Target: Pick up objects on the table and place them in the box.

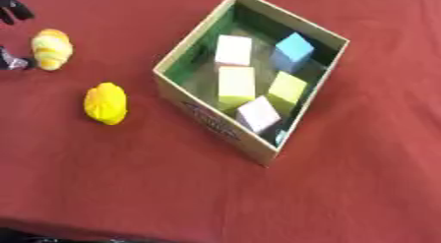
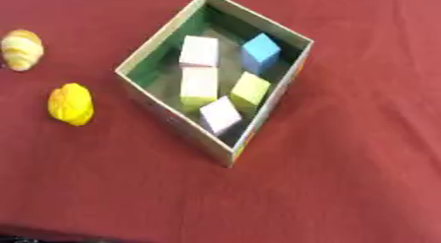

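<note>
Nearest the camera, the dark red cloth-covered table [image 1: 129, 188] fills the lower part of both views and lies bare there. On it, turned corner-on to the camera, stands an open cardboard box [image 1: 211, 120] with tan outer walls, a green inner lining and some print on its near-left wall.

Five blocks lie inside the box. A pale lilac cube [image 1: 258, 114] sits tilted in the near corner. Just behind it to the left is a pale yellow-green block [image 1: 236, 85], and to the right a brighter yellow-green cube [image 1: 287, 91]. Farther back, a pale pink block [image 1: 234, 50] lies beside the left wall, and a light blue cube [image 1: 294, 51] rests tilted towards the far-right wall. The blocks are close together, several seeming to touch.

Left of the box, apart from it, a bright yellow ribbed rounded object [image 1: 105, 103] lies on the cloth. Beyond that, near the left edge, rests a pale yellow and cream ridged object shaped like a croissant [image 1: 51, 48].

At the left edge of the left eye view, the robot's left hand [image 1: 14, 11] shows only as black fingertips above the croissant-shaped object and a dark piece just beside its lower end; whether the fingers are spread or curled cannot be told, nor whether they touch it. The right hand shows in neither view.
</note>
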Robot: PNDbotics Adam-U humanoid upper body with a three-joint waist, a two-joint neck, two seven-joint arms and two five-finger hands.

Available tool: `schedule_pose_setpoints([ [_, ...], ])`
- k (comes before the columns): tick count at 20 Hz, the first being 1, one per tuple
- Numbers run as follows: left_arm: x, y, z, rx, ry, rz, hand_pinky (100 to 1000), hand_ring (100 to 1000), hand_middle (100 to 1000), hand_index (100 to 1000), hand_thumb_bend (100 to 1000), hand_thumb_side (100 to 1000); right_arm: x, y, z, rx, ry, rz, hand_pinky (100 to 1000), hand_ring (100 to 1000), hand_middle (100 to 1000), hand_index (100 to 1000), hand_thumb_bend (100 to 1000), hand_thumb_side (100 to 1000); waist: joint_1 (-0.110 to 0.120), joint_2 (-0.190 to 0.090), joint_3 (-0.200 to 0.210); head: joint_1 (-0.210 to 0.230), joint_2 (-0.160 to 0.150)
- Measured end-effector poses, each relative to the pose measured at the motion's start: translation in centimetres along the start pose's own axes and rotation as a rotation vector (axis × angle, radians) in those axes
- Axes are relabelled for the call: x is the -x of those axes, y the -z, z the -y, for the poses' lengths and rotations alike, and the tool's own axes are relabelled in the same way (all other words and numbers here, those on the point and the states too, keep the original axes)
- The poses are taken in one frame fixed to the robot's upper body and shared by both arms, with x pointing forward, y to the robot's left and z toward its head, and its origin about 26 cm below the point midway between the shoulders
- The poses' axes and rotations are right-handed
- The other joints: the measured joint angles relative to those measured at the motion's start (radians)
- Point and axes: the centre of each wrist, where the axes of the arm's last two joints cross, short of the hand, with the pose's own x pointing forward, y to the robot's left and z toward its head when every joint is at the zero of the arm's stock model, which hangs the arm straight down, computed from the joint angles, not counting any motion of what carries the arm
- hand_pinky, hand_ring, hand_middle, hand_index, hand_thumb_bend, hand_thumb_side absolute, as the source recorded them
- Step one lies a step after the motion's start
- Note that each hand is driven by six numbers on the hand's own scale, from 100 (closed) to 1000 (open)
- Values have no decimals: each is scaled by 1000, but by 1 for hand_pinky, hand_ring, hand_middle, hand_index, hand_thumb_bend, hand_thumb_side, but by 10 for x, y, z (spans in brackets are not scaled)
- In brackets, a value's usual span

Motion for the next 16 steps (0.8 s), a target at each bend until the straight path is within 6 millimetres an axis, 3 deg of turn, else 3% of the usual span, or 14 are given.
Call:
schedule_pose_setpoints([
  [8, 14, 17, -6, 89, -7, -10, 835, 779, 756, 852, 467, 100, 1, -1, -2, 23, 12, -14, 819, 807, 627, 818, 100, 574, -9, 16, -3, 5, -15],
  [16, 11, 19, -20, 176, -14, 12, 830, 771, 747, 850, 447, 100, 2, -2, -4, 49, 20, -30, 817, 804, 624, 815, 100, 575, -14, 29, -1, 9, -19],
])
